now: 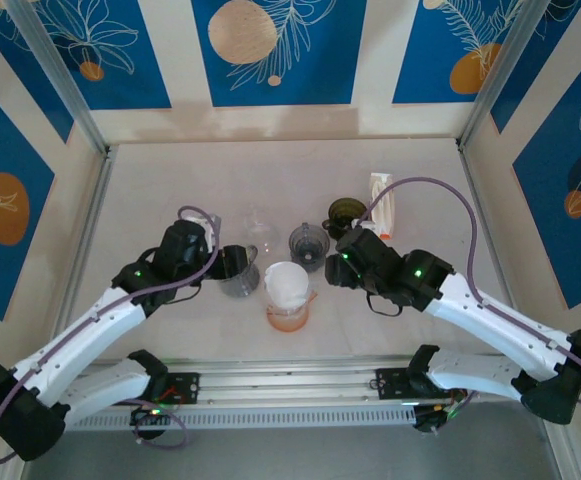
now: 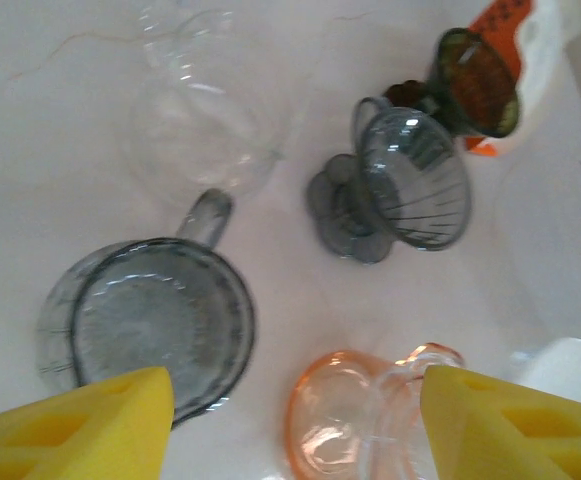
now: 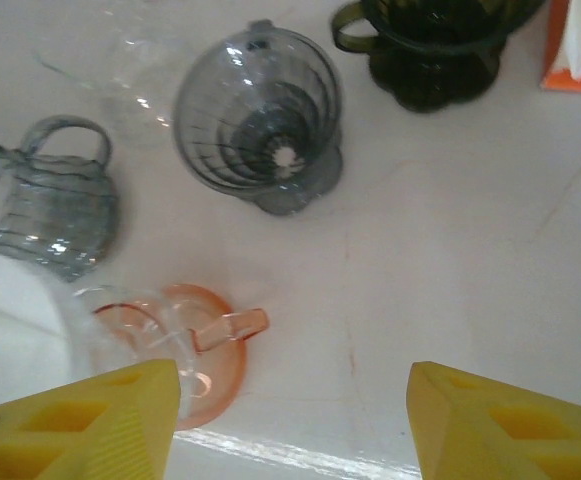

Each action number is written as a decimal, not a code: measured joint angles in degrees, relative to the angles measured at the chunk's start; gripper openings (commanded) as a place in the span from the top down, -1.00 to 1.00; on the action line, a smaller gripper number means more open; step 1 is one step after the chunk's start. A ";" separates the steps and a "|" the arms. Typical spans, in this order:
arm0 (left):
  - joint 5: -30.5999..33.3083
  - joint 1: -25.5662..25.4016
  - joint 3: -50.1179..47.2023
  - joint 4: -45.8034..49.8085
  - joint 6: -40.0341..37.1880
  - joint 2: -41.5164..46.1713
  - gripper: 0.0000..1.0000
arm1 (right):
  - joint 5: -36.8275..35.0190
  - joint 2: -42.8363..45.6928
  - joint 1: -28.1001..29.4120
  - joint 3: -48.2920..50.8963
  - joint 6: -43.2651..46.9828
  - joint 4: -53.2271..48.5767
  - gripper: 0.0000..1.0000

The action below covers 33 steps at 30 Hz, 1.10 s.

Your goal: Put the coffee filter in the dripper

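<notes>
The filter [image 1: 288, 285] is seen seated in the orange dripper [image 1: 288, 320]. The left gripper [image 2: 295, 400] and the right gripper [image 3: 292, 400] are held open, with nothing gripped.

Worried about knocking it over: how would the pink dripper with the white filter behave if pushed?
The pink dripper looks thin and see-through, so probably light. Its cone stands on a round foot; a high push might tip it. The paper filter rests loosely inside and could shift.

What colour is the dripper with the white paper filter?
The dripper is translucent peach-orange, clearest in the right wrist view.
</notes>
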<state>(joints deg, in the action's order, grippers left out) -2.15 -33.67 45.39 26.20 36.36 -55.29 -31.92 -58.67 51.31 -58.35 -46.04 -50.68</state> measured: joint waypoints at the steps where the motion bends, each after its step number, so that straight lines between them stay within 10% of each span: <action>1: 0.17 0.72 -0.63 0.07 0.17 -0.17 -0.27 | 0.48 0.48 -0.52 1.05 -0.26 0.04 -0.25; 33: 7.98 5.66 -6.56 -4.70 2.54 -12.79 1.00 | 27.65 3.76 -12.09 24.59 -4.11 13.31 -0.03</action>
<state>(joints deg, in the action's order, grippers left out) 5.82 -28.01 38.83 21.50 38.89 -68.07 -4.27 -54.92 39.22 -33.76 -50.15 -37.36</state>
